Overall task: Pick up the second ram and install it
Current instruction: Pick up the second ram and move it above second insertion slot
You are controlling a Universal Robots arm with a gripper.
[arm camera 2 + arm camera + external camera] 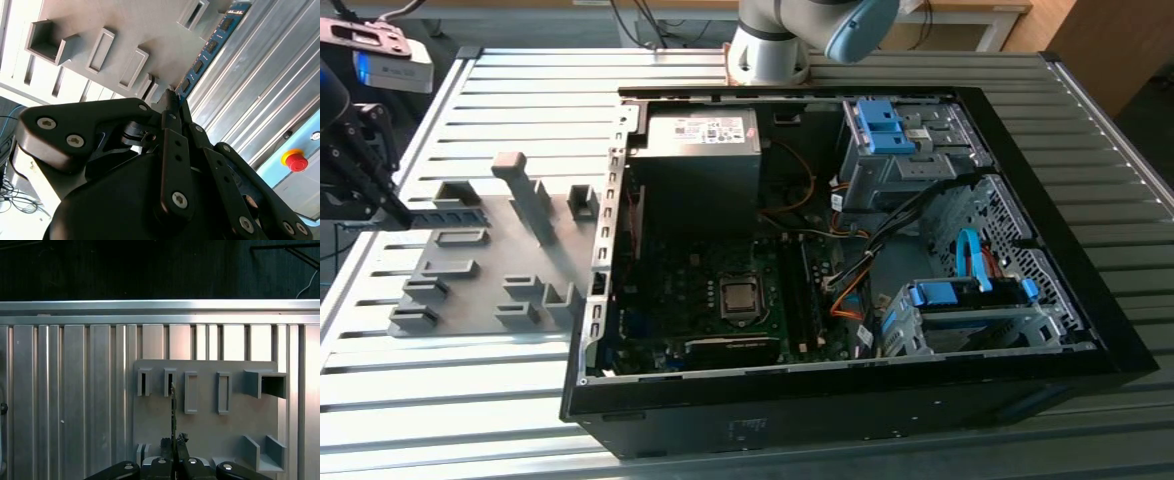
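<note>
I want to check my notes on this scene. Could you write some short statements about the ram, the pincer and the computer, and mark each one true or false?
1. The pincer is closed on the second ram. True.
2. The computer case is closed by a side panel. False: it is open, and the motherboard shows.
3. The grey holder fixture lies to the exterior view's left of the case. True.
4. The stop button in the second wrist view is green. False: it is red.
</note>
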